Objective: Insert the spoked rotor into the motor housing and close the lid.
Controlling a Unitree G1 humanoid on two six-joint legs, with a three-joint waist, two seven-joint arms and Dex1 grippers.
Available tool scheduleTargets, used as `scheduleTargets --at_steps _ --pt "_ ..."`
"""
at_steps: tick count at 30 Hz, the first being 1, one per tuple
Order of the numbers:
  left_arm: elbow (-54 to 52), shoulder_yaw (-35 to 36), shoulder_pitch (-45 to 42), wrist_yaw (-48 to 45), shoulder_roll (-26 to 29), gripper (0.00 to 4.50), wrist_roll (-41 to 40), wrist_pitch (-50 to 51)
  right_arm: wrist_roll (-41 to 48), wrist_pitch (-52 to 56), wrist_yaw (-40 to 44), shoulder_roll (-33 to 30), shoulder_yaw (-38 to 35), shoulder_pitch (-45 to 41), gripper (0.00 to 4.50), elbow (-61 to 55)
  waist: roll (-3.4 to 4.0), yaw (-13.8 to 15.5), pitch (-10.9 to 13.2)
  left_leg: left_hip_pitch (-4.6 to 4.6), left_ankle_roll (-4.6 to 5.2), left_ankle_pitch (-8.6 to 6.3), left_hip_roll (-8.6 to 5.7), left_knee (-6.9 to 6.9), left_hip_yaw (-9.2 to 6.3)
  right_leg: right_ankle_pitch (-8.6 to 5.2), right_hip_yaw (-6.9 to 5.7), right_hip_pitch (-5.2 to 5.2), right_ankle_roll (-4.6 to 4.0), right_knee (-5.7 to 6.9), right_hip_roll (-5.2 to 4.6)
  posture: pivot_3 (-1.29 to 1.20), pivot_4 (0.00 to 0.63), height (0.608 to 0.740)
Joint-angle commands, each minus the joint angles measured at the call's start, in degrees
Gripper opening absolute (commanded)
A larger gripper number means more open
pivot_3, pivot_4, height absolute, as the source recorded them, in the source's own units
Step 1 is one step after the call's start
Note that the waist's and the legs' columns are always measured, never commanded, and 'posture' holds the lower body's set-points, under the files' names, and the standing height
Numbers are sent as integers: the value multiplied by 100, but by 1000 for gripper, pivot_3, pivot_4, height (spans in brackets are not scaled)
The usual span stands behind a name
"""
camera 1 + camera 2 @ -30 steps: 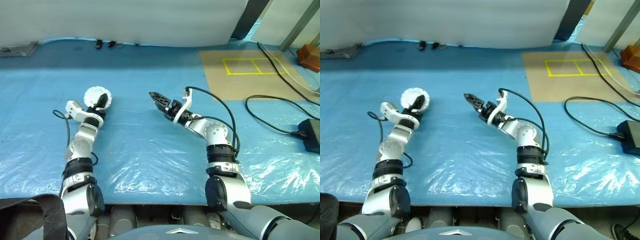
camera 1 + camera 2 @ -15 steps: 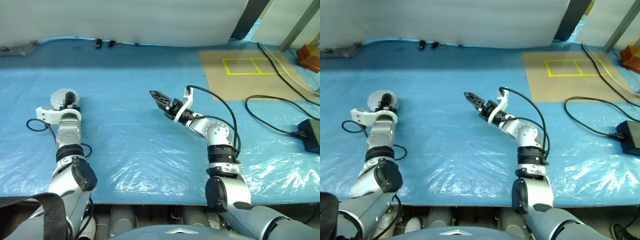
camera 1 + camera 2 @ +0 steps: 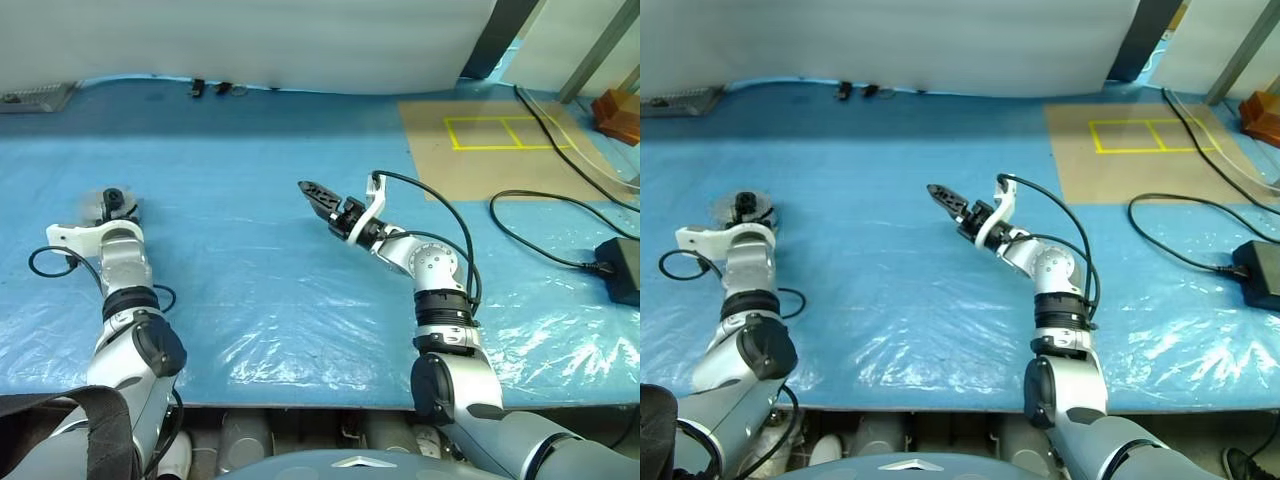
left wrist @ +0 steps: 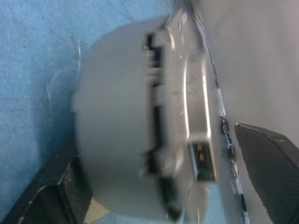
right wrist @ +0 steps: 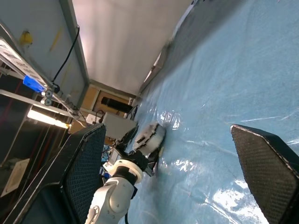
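A round silver-grey metal part with a ribbed-looking rim, the motor housing (image 3: 104, 200), is at the far left, low over the blue sheet (image 3: 260, 280). I cannot tell if it rests on the sheet. My left gripper (image 3: 742, 207) is open around it. In the left wrist view the motor housing is side-on between the fingers, and one finger (image 4: 271, 163) stands clear of its rim. My right gripper (image 3: 312, 190) hovers open and empty over the middle of the table, pointing left; its wrist view shows the motor housing far off. The spoked rotor is out of view.
A tan board with a yellow taped rectangle (image 3: 495, 132) lies at the back right. Black cables (image 3: 540, 215) run to a black box (image 3: 622, 270) at the right edge. Small dark items (image 3: 210, 88) sit along the far edge under a white wall.
My left arm has swung well to the left, and the motor housing has gone with its gripper. The right arm has not moved.
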Motion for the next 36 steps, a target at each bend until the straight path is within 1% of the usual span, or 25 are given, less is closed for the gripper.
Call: scheduleTargets --at_steps 1,4,8,12,15,18,20,21,25,29,36 --pt "-22 215 -28 209 85 4484 -63 -378 47 -69 115 -31 84 -77 4500 -128 0 -3 0 0 0 0 0 1 0 0 0 0 0 0 0 0 150 740" --pt "-188 231 -16 206 23 4484 -82 -541 -32 -97 188 -78 216 -47 4500 -155 0 -3 0 0 0 0 -1 1 0 0 1 0 0 0 0 0 150 740" --pt "-741 74 120 288 -183 4484 41 -724 -221 -216 332 -161 481 33 4500 -225 0 7 0 -5 0 0 -1 2 0 0 1 0 0 -2 0 0 150 740" --pt "-1971 -425 624 617 -671 4484 413 -605 -332 -336 420 -183 635 77 4500 -248 -2 20 1 -15 0 0 17 5 0 1 -1 0 0 -6 -1 0 150 740" --pt "-3174 -916 1237 747 -1024 4484 676 -364 -555 -587 521 -239 830 111 4500 -263 -9 26 4 -44 0 0 26 11 -1 0 -10 -1 0 -7 -1 0 150 740" --pt "-4043 -1332 1788 612 -1108 4484 787 -60 -786 -843 664 -291 1073 186 4500 -330 -11 28 5 -46 0 0 30 14 -2 0 -16 -1 -2 -3 0 0 150 740" --pt "-4451 -1708 2189 227 -951 4484 1020 119 -919 -1067 713 -293 1171 235 4500 -387 -11 21 5 -42 0 0 33 15 -2 1 -15 -1 -4 -2 0 0 150 740" --pt "-4586 -1803 2322 74 -917 4484 1003 196 -1017 -1196 748 -304 1245 268 4500 -426 -10 15 5 -41 1 0 33 16 -2 2 -15 -1 -5 -1 0 0 150 740" --pt "-4762 -2376 2764 -778 -549 4484 1338 362 -1530 -1905 871 -387 1590 434 4500 -607 -10 16 5 -28 1 0 33 24 -1 5 -14 -1 -12 1 0 0 150 740" --pt "-4671 -2860 2922 -1638 -259 4484 1633 374 -1994 -2602 973 -563 1847 669 4500 -792 -10 33 5 -13 1 0 31 27 0 7 -13 1 -12 1 -2 0 150 740" --pt "-4451 -3556 2921 -2998 131 4484 2116 219 -2452 -3269 1248 -928 2138 1149 4500 -1151 -9 8 5 -10 1 0 31 21 1 7 -10 0 -12 0 0 0 150 740"
